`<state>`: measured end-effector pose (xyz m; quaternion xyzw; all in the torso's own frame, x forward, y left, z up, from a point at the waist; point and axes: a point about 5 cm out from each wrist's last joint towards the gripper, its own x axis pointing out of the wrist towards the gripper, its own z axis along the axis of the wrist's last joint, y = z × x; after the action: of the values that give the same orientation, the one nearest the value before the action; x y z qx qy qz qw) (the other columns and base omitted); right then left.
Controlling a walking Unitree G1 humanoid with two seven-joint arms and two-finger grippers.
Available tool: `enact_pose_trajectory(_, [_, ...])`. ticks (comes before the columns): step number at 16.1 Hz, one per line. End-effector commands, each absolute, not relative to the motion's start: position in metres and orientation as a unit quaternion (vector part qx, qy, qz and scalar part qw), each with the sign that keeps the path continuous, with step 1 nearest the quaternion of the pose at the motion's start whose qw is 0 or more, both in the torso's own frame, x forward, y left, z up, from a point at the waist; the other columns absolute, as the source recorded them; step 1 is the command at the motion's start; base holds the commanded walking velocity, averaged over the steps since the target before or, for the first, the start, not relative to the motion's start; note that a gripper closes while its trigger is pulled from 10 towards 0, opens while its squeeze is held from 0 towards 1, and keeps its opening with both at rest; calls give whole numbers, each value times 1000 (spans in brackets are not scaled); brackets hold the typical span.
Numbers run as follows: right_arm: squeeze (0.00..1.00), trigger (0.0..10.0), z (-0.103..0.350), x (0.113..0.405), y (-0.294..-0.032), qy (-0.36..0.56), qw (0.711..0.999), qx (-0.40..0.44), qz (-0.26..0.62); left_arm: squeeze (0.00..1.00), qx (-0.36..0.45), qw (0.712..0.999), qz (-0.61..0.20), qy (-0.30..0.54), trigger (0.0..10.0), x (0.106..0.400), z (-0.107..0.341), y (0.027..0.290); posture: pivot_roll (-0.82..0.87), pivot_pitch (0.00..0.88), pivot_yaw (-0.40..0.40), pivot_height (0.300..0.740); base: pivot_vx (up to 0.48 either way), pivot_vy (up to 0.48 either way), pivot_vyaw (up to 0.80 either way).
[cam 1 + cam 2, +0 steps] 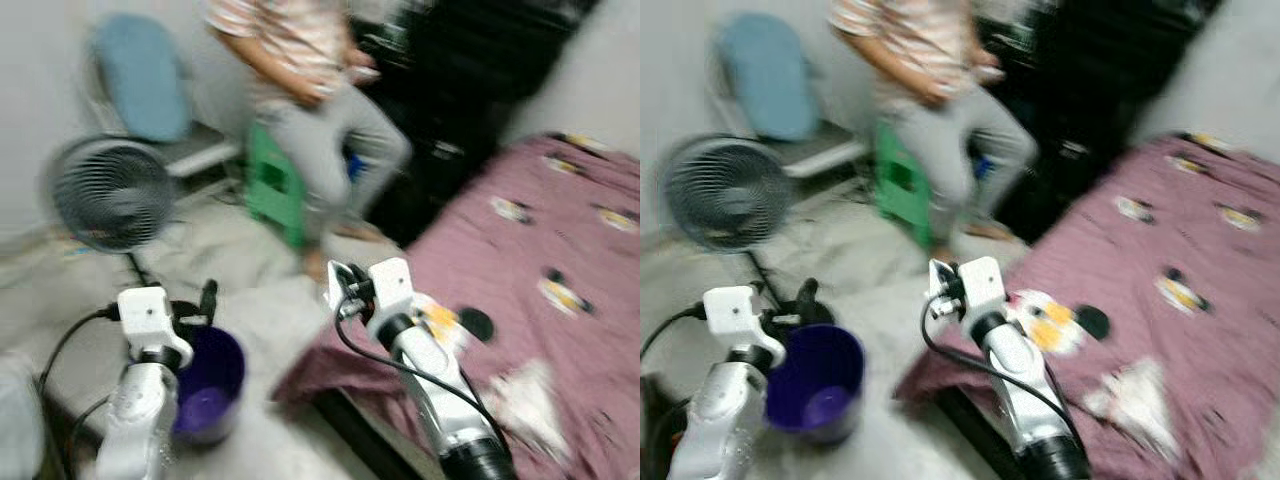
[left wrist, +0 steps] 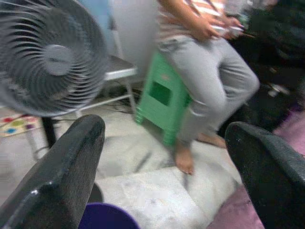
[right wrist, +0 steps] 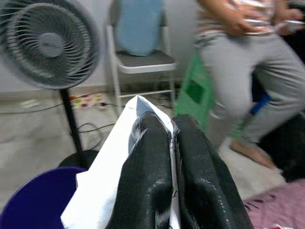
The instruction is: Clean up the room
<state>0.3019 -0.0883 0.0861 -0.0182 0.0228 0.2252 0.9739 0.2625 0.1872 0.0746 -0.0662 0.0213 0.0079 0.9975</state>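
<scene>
A purple bin (image 1: 212, 380) stands on the floor in front of me, low on the left. My left gripper (image 2: 164, 128) hovers just above and behind the bin (image 2: 107, 218), open, with nothing between its fingers (image 2: 71, 162). My right gripper (image 3: 172, 131) is shut on a white piece of paper (image 3: 102, 186) that hangs down beside its fingers. It is held up at the corner of the bed, to the right of the bin (image 3: 28, 200). The eye views are blurred.
A bed with a maroon patterned cover (image 1: 540, 250) takes up the right side. A standing fan (image 1: 112, 195) is at the left, with cables on the floor. A person (image 1: 320, 110) sits on a green stool (image 1: 272, 185). A folding chair with a blue cushion (image 1: 140, 75) stands behind.
</scene>
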Motion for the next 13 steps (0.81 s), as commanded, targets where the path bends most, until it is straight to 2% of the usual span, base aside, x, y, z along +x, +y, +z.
enact_pose_trajectory(1, [0, 10000, 84, 302, -91, 28, 975, -20, 221, 0, -62, 998, 3, 27, 10000, 263, 73, 185, 42, 0, -58, 740, 0, 0, 781])
enact_pose_trajectory(3, [0, 10000, 85, 303, -90, 27, 974, -20, 223, 0, -60, 998, 1, 27, 10000, 264, 74, 185, 43, 0, -58, 740, 0, 0, 744])
enact_pose_trajectory(9, [0, 10000, 83, 303, -88, 30, 973, -20, 229, 0, -58, 998, -4, 25, 10000, 266, 74, 183, 52, 0, -67, 740, 0, 0, 0])
enact_pose_trajectory(13, [0, 10000, 83, 305, -83, 34, 968, -23, 248, 0, -63, 998, 9, 19, 10000, 264, 75, 184, 80, 0, -107, 740, 0, 0, 0])
